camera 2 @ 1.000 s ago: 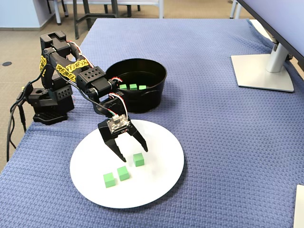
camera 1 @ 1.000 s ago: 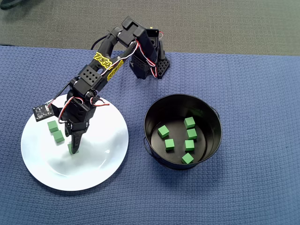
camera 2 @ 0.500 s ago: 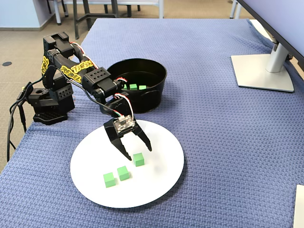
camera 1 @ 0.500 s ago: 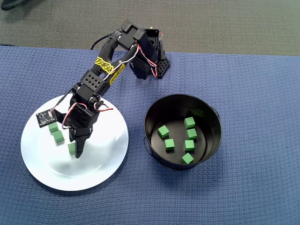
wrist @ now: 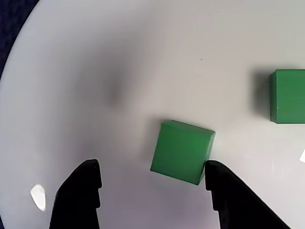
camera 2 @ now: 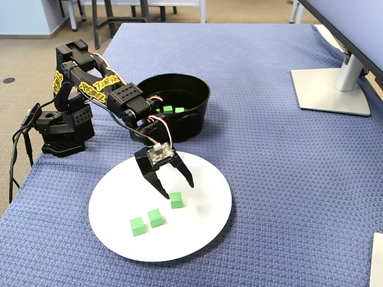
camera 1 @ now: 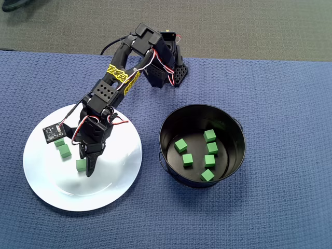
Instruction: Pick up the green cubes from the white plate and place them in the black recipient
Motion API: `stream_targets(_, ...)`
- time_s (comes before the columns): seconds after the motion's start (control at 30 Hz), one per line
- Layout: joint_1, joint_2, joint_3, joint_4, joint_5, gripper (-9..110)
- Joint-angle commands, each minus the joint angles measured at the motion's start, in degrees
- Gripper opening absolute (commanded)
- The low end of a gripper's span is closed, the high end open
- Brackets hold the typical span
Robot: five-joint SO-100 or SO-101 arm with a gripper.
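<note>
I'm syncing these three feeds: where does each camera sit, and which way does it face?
Overhead view: above the table, looking straight down; whole arm, white plate, black recipient.
Wrist view: on the gripper, facing down; both fingertips flank one green cube.
Fixed view: beyond the plate, angled down; whole arm.
Shared: that cube.

Looks like an office or lab: a monitor stand (camera 2: 335, 84) sits at the fixed view's right edge on a blue woven table cover (camera 2: 263, 179), chair legs (camera 2: 114, 15) and carpet floor (camera 2: 24, 54) upper left.
</note>
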Motion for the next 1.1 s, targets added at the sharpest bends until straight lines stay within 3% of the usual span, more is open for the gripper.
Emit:
stream_targets(0.0, 0.6, 1.7, -0.1, -2.6, 0.0, 20)
stream_targets(0.53, 1.6, -1.7, -1.1, -4.2, 0.1, 18)
stream_targets(0.7, 1.8, -1.8, -1.2, -4.4, 0.1, 11)
stream_targets(0.8, 1.8, -1.8, -1.2, -4.4, 0.2, 0)
stream_targets(1.07, 2.0, -1.6, -1.1, -5.2, 1.0, 0)
